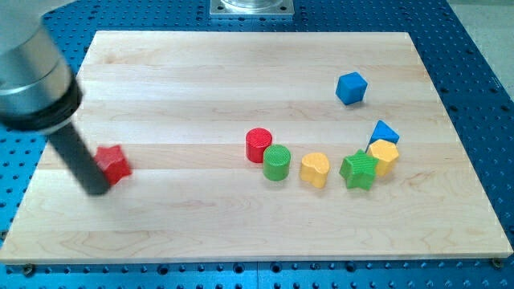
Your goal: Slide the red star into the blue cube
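Note:
The red star [115, 163] lies near the view's left edge of the wooden board. The blue cube [351, 87] sits far off at the upper right. My tip [97, 189] rests on the board just left of and below the red star, touching or nearly touching its lower left side. The dark rod rises from the tip toward the view's upper left and hides a little of the star's left edge.
A red cylinder [259, 145], green cylinder [277, 163], yellow block [315, 169], green star [359, 170], yellow block [384, 156] and a blue triangular block [385, 132] form an arc right of centre, below the blue cube.

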Tool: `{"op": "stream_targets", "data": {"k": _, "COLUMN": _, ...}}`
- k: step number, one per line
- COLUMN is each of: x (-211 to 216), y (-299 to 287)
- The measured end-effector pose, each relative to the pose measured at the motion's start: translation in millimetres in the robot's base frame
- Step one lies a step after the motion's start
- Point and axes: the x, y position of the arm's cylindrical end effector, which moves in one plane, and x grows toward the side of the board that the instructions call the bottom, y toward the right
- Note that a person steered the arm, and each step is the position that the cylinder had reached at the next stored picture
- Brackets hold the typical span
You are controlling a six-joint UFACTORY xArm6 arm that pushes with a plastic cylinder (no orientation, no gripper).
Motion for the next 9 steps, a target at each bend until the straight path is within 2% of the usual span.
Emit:
{"op": "stream_targets", "data": {"k": 1, "x": -67, "y": 43}}
{"op": "stream_targets", "data": {"k": 2, "x": -86, "y": 73}}
{"op": "stream_targets", "data": {"k": 3, "x": -96, "y": 44}}
{"op": "stream_targets", "data": {"k": 4, "x": -107, "y": 40}}
{"op": "stream_targets", "data": {"k": 5, "x": -126, "y": 0}}
{"op": "stream_targets", "data": {"k": 6, "x": -133, "y": 24}}
{"op": "stream_targets", "data": {"k": 7, "x": -123, "y": 118}}
{"op": "stream_targets", "data": {"k": 8, "x": -122, "y": 177}}
{"op": "stream_targets", "data": {"k": 9, "x": -122, "y": 126}}
